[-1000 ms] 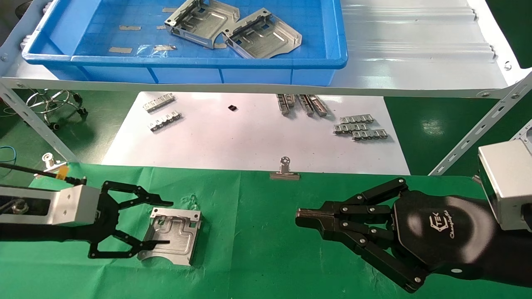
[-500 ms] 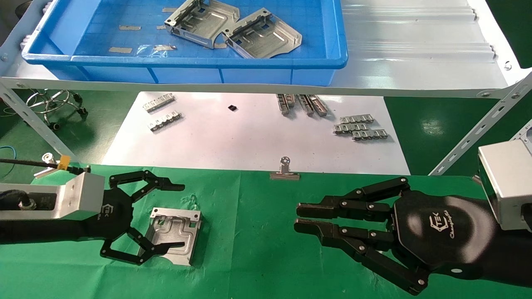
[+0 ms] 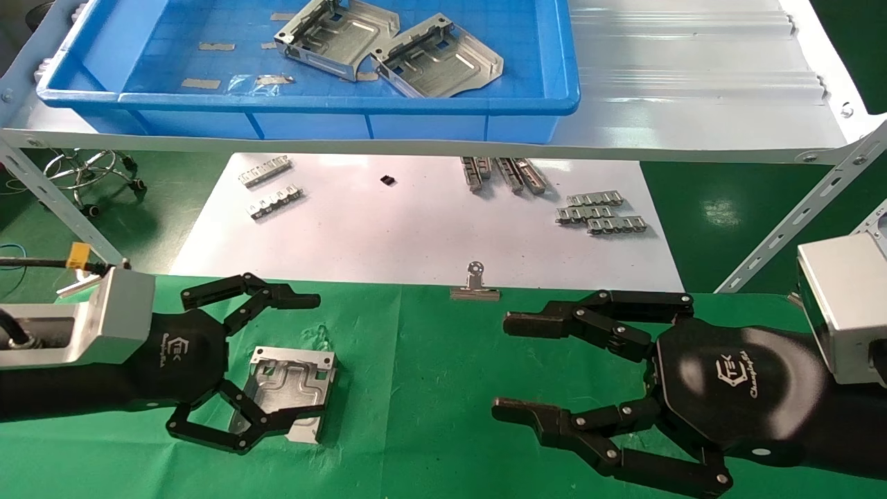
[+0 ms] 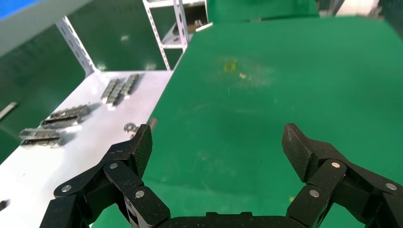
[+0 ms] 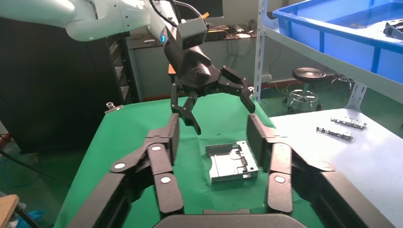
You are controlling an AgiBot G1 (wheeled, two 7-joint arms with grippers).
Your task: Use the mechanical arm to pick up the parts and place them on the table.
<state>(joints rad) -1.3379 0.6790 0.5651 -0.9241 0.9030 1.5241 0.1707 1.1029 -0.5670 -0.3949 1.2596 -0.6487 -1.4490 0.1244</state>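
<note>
One silver part (image 3: pixel 291 391) lies flat on the green table (image 3: pixel 416 416) at the left, free of both grippers. My left gripper (image 3: pixel 308 360) is open and hovers over the part with nothing in it; its wrist view (image 4: pixel 218 147) shows only green cloth between the fingers. My right gripper (image 3: pixel 504 366) is open and empty over the cloth to the right of the part. In the right wrist view the part (image 5: pixel 233 161) lies beyond my open right gripper (image 5: pixel 212 137), with the left gripper (image 5: pixel 223 118) above it. Two more parts (image 3: pixel 336 34) (image 3: pixel 440 59) lie in the blue tray (image 3: pixel 312 104).
The tray stands on a silvery-white shelf (image 3: pixel 693 83) at the back. Below it a white sheet (image 3: pixel 416 229) carries several small toothed metal strips (image 3: pixel 601 211). A binder clip (image 3: pixel 475 284) grips the cloth's far edge. Slanted shelf struts (image 3: pixel 797 215) stand at the right.
The left gripper has risen off the part and rolled, opening wider; the part stays on the cloth. The right gripper's fingers have gone from shut to partly open.
</note>
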